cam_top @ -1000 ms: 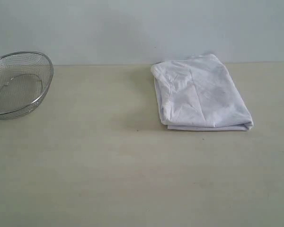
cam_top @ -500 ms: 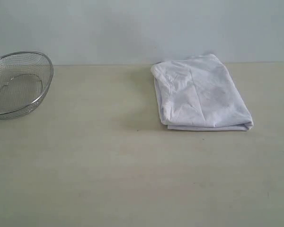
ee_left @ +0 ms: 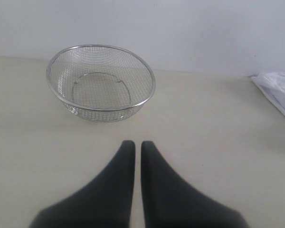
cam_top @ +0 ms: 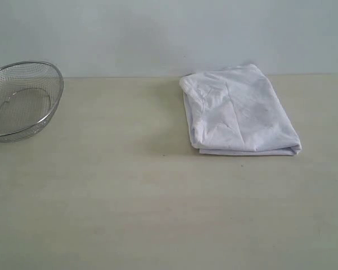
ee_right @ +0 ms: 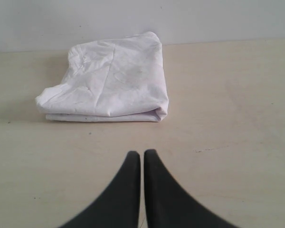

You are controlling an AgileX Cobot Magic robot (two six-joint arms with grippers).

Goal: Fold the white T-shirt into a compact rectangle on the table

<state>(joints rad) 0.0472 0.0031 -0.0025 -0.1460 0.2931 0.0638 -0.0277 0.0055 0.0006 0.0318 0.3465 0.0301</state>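
White T-shirt (cam_top: 239, 112) lies folded on the table (cam_top: 129, 214). Left gripper (ee_left: 134, 145) and right gripper (ee_right: 141, 154) hover with jaws pressed together, holding nothing.

1. From where I stood, no text, label, brand, number or sign could be read.
2. The white T-shirt (cam_top: 239, 109) lay folded with only plain, creased white cloth facing out, and no lettering or tag could be read on it.
3. The wire-mesh basket (cam_top: 23, 100) showed bare metal with no stamp or sticker that I could make out.
4. The table (cam_top: 129, 197) carried only a few tiny dark specks, none forming a character.
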